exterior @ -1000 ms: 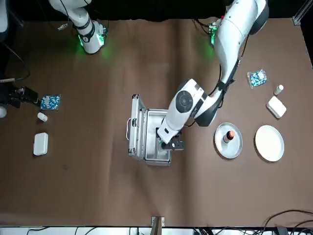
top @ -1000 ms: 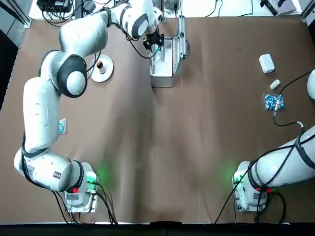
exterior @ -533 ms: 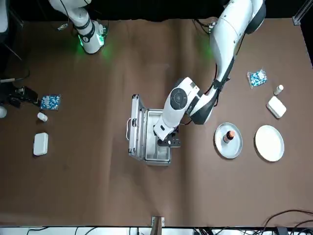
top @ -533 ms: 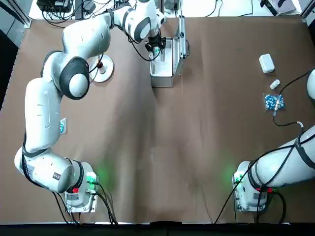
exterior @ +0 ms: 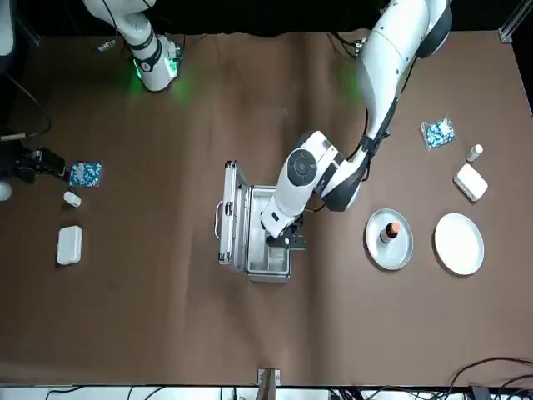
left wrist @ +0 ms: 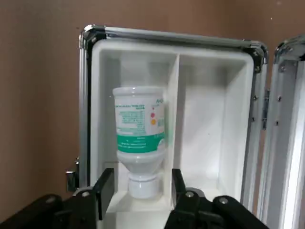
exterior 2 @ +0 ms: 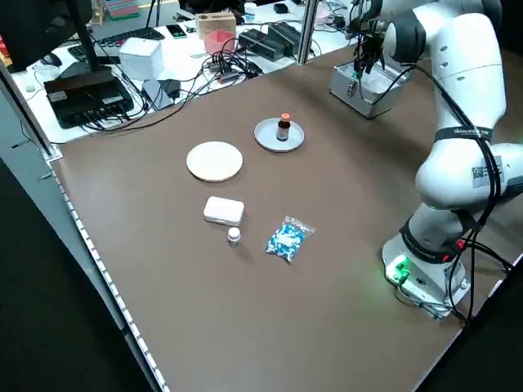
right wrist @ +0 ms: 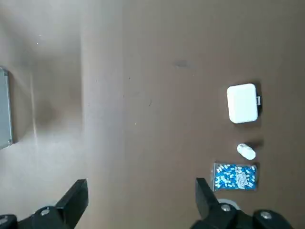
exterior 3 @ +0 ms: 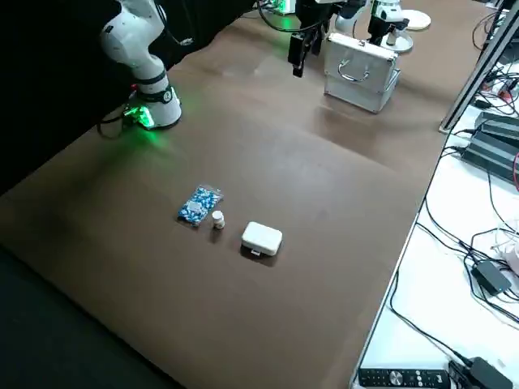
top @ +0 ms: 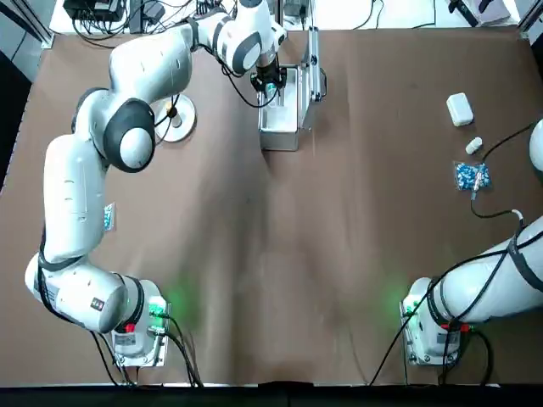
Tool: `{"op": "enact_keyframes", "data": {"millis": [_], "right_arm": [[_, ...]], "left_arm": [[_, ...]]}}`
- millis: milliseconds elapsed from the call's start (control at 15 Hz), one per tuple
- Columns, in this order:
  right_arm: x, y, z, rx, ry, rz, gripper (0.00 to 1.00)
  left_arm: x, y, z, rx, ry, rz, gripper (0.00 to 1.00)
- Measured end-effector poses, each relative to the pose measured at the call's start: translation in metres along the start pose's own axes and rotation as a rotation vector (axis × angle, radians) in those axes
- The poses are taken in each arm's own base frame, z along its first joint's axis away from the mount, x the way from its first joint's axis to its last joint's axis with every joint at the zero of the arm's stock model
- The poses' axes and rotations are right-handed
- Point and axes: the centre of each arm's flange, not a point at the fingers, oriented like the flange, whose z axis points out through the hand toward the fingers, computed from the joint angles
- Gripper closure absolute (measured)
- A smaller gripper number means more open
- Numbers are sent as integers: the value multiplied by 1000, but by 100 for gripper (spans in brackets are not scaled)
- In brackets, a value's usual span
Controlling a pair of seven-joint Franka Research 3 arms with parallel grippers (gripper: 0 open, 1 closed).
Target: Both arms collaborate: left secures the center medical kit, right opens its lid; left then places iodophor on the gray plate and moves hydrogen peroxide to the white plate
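— Reaching down into the open case point(top: 280, 114) at the far middle of the counter point(top: 339, 212), the left end effector point(left wrist: 138, 191) has its fingers spread, one on each side of the cap of the white bottle point(left wrist: 139, 129).

— Is it gripping that bottle?

— Not that I can see. The pads stand just beside the cap and neck with a sliver of space on each side; the bottle lies on its side in the case's left-hand compartment, cap toward the fingers, a green band across its label. The other compartment shows only white lining.

— And the lid point(top: 314, 64)?

— Swung up on its hinge and standing about upright along the right edge of the case, its slim handle on the outer face, as the right side view shows point(exterior 3: 354, 69).

— Where is the brown bottle point(exterior: 388, 232)?

— Upright on the rimmed gray plate point(exterior: 375, 250), to the left of the case. The flat white plate point(exterior: 459, 243) sits further left, next to the gray one, and it is bare.

— The right end effector point(right wrist: 141, 191)?

— Held back at the right side of the counter, well apart from the case, fingers wide with nothing between them. Below it lie a small white box point(right wrist: 242, 103), a little white vial point(right wrist: 246, 151) and a packet of blue-and-white pills point(right wrist: 235, 176).

— Anything similar on the left?

— A matching box point(exterior 2: 223, 211), vial point(exterior 2: 234, 236) and pill packet point(exterior 2: 287, 238), nearer than the two plates.
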Motion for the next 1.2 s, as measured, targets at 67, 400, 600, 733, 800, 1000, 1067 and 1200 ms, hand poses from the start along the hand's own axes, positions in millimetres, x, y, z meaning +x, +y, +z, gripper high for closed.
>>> {"op": "enact_keyframes", "data": {"millis": [67, 400, 600, 733, 800, 1000, 1067, 1200], "right_arm": [[0, 0, 0, 0, 0, 0, 0], [0, 0, 0, 0, 0, 0, 0], [0, 0, 0, 0, 0, 0, 0], [0, 0, 0, 0, 0, 0, 0], [0, 0, 0, 0, 0, 0, 0], [0, 0, 0, 0, 0, 0, 0], [0, 0, 0, 0, 0, 0, 0], [0, 0, 0, 0, -1, 0, 0]], "left_arm": [[-1, 0, 1, 2, 1, 3, 43], [-1, 0, 4, 13, 2, 28, 47], [-1, -2, 7, 17, 0, 34, 52], [-1, -2, 8, 18, -1, 44, 52], [-1, -2, 9, 18, -2, 46, 52], [-2, -3, 13, 21, -7, 47, 54], [-2, -3, 14, 21, -9, 47, 54], [-3, -3, 17, 22, -12, 47, 54]]}}
